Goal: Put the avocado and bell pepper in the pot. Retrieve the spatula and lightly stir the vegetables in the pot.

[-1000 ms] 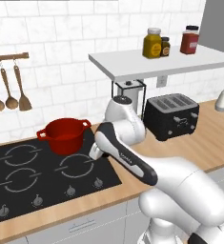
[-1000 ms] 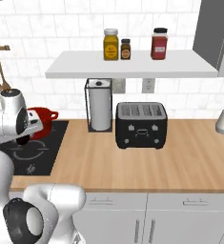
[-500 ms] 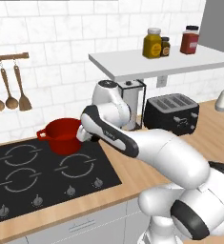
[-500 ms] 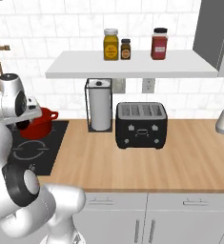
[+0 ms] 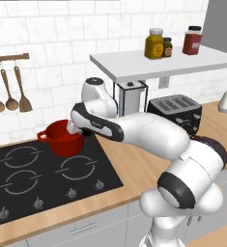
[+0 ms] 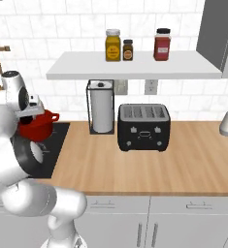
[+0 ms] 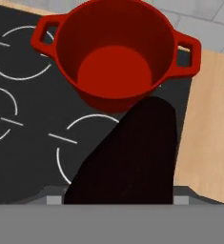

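Note:
The red pot (image 5: 62,138) stands on the black cooktop's back right burner, also seen in the right base view (image 6: 38,127). In the hand view the pot (image 7: 116,52) is empty, its red floor bare. My gripper (image 5: 77,127) hovers just above the pot's right rim, shut on the dark avocado (image 7: 132,157), which hides the fingertips in the hand view. The bell pepper is out of view, and the spatula hangs on the wall left of the pot.
Brown wooden spoons and a wooden spatula (image 5: 11,96) hang on the wall left of the pot. A paper towel holder (image 5: 132,99) and a black toaster (image 5: 175,113) stand on the wooden counter to the right. Jars (image 5: 154,44) sit on the shelf above.
The arm has swung left, carrying the hand from the counter side to above the pot's right rim. The pot has not moved.

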